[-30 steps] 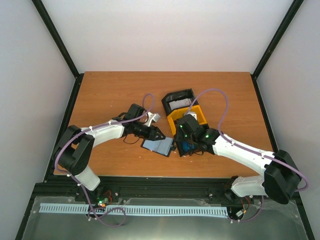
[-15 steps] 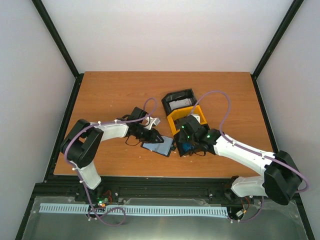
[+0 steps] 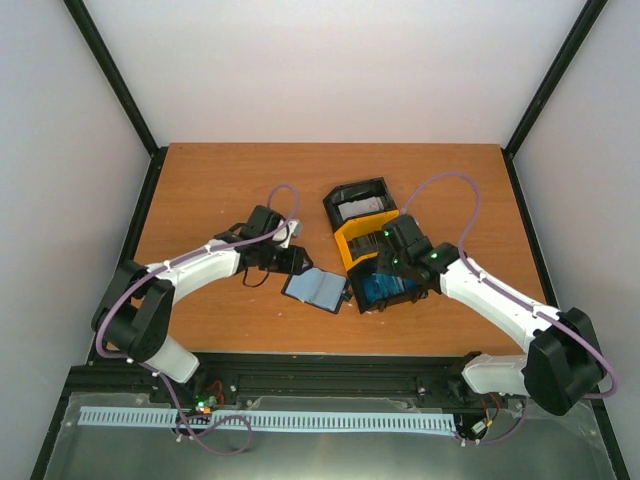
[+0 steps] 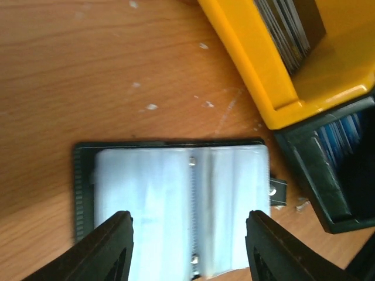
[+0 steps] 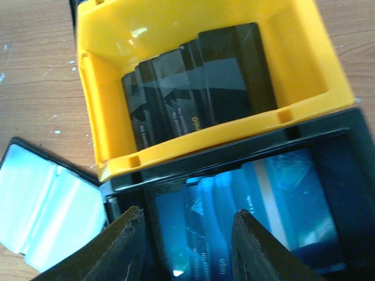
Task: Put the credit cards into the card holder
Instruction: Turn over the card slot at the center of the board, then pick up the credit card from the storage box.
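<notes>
My left gripper (image 4: 187,249) has backed off the card holder (image 4: 170,199), left lying open beside the tray (image 4: 252,64) (pockets up). Both grippers are spread, empty; my right gripper (image 5: 186,243) hovers over the blue credit cards (image 5: 263,193), none looks pocketed yet.

Woodgrain table (image 3: 220,190), black-and-yellow tray (image 3: 345,250), blue cards (image 3: 380,290).
The table is orange-brown with pale flecks. The holder (image 4: 146,193) has a black border around pale blue-white clear pockets. At its 2 o'clock, the tray is yellow in the middle and black at both ends, with blue cards at its 5 o'clock end, dark cards (image 5: 199,99) in the yellow part and grey-white cards (image 3: 357,208) at 11 o'clock.
</notes>
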Available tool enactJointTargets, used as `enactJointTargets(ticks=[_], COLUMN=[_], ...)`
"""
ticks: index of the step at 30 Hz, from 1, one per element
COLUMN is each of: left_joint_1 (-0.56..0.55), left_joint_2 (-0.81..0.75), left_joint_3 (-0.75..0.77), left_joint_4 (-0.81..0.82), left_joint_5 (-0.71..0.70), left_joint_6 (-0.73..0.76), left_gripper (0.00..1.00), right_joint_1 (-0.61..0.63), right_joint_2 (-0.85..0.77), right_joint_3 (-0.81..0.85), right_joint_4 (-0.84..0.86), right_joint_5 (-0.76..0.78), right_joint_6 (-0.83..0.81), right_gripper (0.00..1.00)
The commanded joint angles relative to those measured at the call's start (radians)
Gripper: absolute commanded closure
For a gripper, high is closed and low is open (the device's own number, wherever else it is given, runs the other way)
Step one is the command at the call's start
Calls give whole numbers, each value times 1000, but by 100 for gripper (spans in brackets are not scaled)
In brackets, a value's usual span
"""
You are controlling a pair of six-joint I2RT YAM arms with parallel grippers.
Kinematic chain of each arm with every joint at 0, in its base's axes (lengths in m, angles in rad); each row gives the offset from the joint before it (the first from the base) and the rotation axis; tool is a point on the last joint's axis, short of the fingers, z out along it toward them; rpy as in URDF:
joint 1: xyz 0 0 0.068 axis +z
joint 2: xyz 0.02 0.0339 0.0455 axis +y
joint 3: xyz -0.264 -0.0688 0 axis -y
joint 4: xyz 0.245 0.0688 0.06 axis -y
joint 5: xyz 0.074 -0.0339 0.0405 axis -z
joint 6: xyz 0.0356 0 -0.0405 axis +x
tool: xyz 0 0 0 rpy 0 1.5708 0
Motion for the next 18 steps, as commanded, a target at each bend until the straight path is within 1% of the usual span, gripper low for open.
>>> enactJointTargets(ticks=[1, 4, 9, 13, 18], left_joint_1=[59, 101, 128, 143, 152], left_joint_2=[-53, -76, -93, -89, -70], left_joint_3=[-10, -35, -57, -67, -68], left_joint_4=[-60, -56, -44, -37, -38], left_joint_5=[-101, -77, -27, -2, 25], left_joint_6=[2, -5, 1, 11, 42], left_gripper=[46, 44, 43, 44, 46], right_joint_1=[-71, -108, -127, -129, -130], right_joint_2=[-11, 6, 69, 131, 204], right_joint_3=[50, 71, 109, 118, 119], right_joint_4=[-125, -182, -240, -271, -246], right_joint_5=[-60, -52, -88, -80, -27], right_joint_6=[-128, -172, -244, -233, -193], right_gripper=[57, 54, 52, 53, 54])
